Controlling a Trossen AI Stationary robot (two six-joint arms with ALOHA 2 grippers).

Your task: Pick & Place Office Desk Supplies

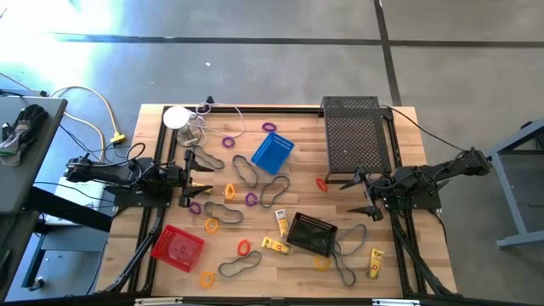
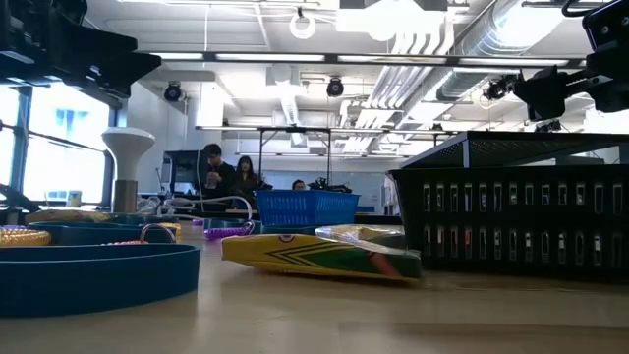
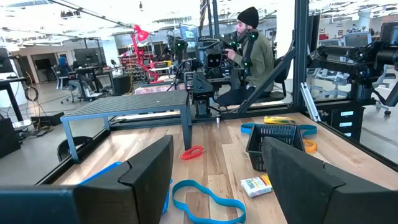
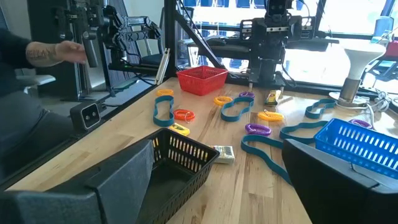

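Two claws hover open at the bench's side edges; the left claw (image 1: 186, 177) sits nearest a grey band (image 1: 204, 159), while the right claw (image 1: 364, 195) is just beside the red ring (image 1: 322, 183).

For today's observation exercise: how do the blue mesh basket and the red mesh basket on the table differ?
The blue basket is blue and lies near the table's middle, close to the far edge; the red basket is red and lies at the near left corner. The blue basket sits closer to the large black tray; the red basket lies closer to the left end effector. Both are small, rectangular mesh baskets, turned askew to the table's edges.
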